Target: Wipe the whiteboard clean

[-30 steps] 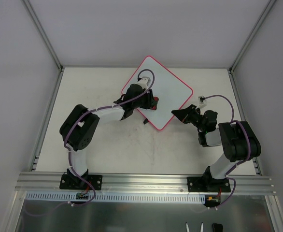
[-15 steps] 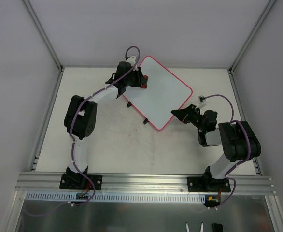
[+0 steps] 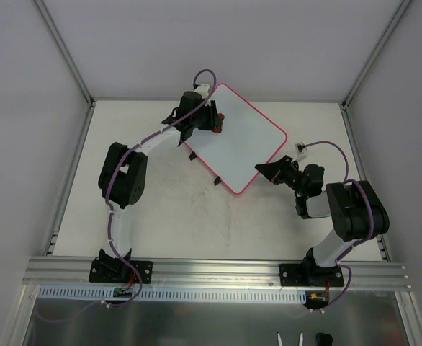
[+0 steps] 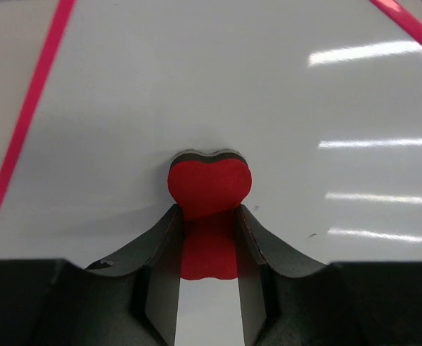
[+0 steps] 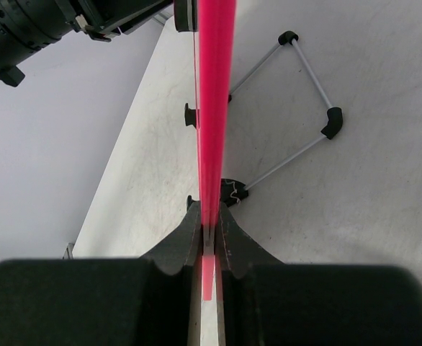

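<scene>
The whiteboard (image 3: 243, 140) lies as a diamond at the 12 o'clock end of the table (image 3: 168, 209). Its face is plain white inside a thin pink rim, with only streaks of glare across it in the left wrist view (image 4: 196, 86). The left gripper (image 3: 212, 119) sits over the board at about 10 o'clock from its middle, just inside the upper-left edge. Its jaws are narrow, clamped on a small red eraser (image 3: 219, 117). In the wrist view, the eraser (image 4: 209, 184) sticks out at 12 o'clock past the left gripper (image 4: 207, 209), its two-lobed end edged by a dark layer. It appears to rest on the white surface, with a soft shadow around it. The right gripper (image 3: 261, 169) meets the board at about 5 o'clock, on the lower-right edge. Its wrist view shows the right gripper (image 5: 209, 216) nearly closed, pinching the rim, and the board (image 5: 212, 86) runs edge-on toward 12 o'clock as a pink strip. At 2 o'clock from those jaws, a wire stand (image 5: 308, 68) with black corner caps lies on the table beside the board's edge.
</scene>
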Robot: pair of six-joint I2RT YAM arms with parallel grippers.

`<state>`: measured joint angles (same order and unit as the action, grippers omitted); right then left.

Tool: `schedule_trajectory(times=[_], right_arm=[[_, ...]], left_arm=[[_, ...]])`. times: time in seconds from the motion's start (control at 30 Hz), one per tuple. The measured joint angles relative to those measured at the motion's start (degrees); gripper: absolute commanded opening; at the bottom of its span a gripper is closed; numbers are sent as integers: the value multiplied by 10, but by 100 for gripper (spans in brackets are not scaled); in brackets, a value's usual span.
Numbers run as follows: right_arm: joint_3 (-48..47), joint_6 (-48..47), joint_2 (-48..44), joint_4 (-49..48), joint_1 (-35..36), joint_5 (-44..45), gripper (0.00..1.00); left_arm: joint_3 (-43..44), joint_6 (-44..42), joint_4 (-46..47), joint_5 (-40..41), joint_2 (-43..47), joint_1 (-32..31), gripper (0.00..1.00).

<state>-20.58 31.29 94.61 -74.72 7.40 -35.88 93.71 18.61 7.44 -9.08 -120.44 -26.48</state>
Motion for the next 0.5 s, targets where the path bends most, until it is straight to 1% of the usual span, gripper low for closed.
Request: schedule_trajectory(times=[0.33, 0.5], right_arm=[[0, 0, 0, 1, 0, 1, 0], [0, 0, 0, 5, 0, 3, 0]], left_arm=[[-21, 0, -1, 7, 28, -85, 17], [-33, 8, 1, 7, 34, -108, 17]])
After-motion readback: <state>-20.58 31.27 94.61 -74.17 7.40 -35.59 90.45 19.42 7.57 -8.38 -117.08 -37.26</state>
